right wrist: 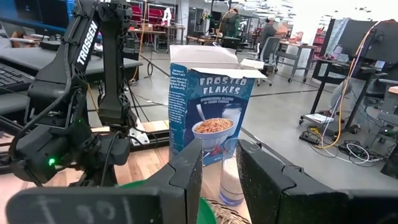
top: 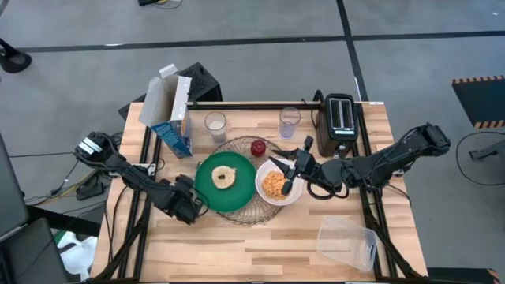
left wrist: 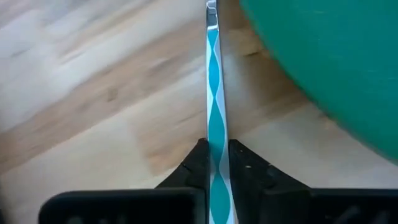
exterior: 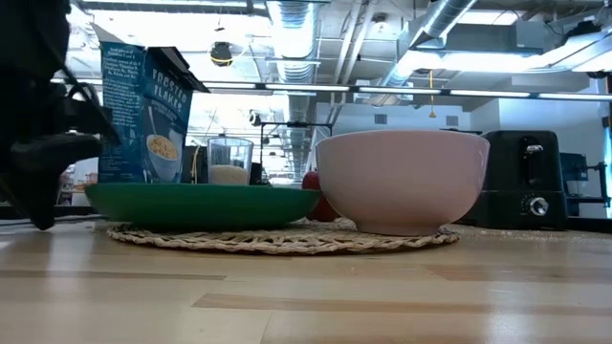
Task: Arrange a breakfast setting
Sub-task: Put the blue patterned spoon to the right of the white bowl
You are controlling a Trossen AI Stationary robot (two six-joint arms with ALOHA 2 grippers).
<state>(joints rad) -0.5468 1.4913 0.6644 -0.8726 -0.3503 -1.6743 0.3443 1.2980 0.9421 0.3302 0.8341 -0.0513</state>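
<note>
spoon pinched in left gripper, just beside green plate | right gripper over white bowl, fingers narrowly apart, holding nothing | bowl right of plate

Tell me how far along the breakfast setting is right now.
Mostly laid: the green plate with the bagel, the white bowl of cereal and the apple sit on the wire mat, two glasses behind. In hand: the left hand is shut on the blue-handled spoon beside the plate. Left: setting it down. The right hand hovers over the bowl.
</note>
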